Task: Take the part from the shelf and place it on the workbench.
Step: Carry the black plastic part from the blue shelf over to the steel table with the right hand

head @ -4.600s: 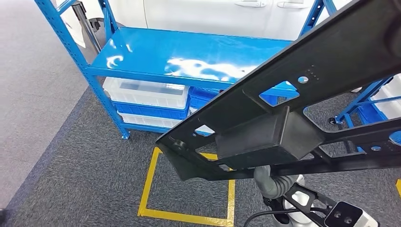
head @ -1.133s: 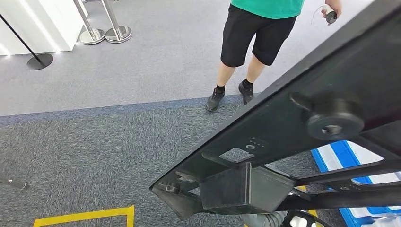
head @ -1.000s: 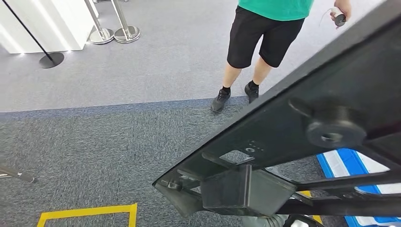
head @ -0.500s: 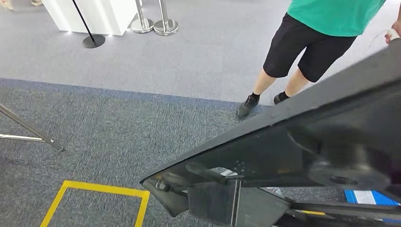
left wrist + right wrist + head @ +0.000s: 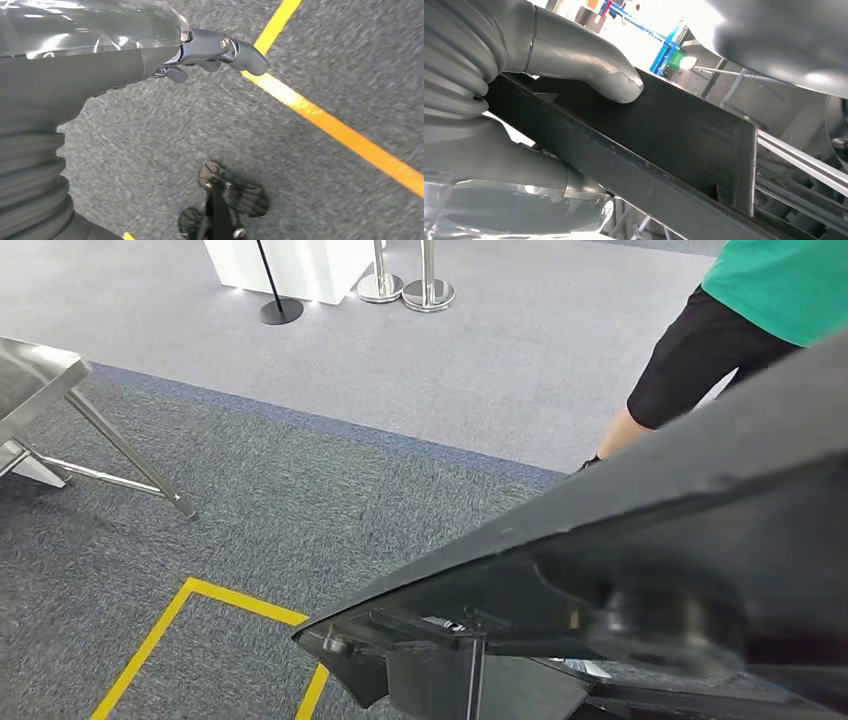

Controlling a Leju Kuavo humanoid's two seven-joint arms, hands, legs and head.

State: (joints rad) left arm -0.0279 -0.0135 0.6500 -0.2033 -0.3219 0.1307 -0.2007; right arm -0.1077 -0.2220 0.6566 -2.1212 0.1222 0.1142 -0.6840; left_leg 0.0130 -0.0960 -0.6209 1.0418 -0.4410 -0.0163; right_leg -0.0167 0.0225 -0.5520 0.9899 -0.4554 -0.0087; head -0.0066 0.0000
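Two hands to account for, and I read them quite differently. My right hand is clamped on the black part: in the right wrist view its thumb lies across the top face of a flat black bar of that part and the rest of the hand wraps underneath, so the bar sits squeezed between them. From the head view the part is a large black plastic frame carried in the air, slanting up from its lower tip near the bottom centre toward the right edge, with a boxy block and a round boss on its underside (both blurred). It touches nothing below it that I can see.

My left hand hangs over the dark grey carpet with nothing in it; its fingers point outward, slightly curled and apart. Yellow floor tape runs across the carpet just beyond the fingertips.

Ahead, a person in a green shirt and black shorts stands at the upper right, partly hidden behind the part. A metal table leg comes in at the left, and stanchion bases stand on the lighter floor far ahead.
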